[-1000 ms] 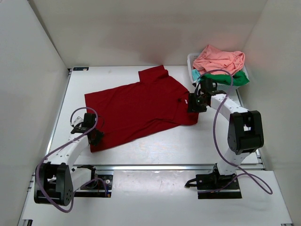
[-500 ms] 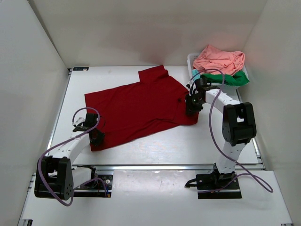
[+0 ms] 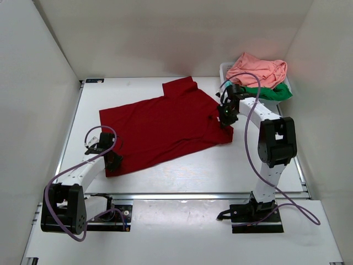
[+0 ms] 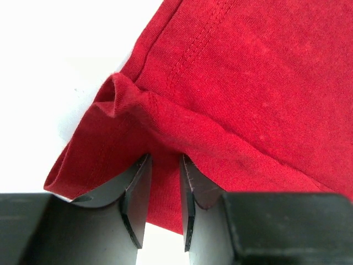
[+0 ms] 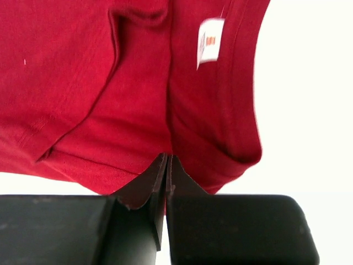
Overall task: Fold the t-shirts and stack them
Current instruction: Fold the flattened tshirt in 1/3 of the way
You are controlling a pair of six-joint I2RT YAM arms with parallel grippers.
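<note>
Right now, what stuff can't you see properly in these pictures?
Green shirt: top view, the pink shirt lies over most of it.
Basket: top view, the shirts cover all but a bit of its white rim.
Label on the red shirt: right wrist view, its print is too small and blurred to read.
Cloth pinched in the right hand: right wrist view, the shut fingers hide how much.

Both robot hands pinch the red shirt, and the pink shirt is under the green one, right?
No. The top external view shows the pink shirt lying on the green shirt, not under it. Only the right gripper pinches the red shirt.
</note>
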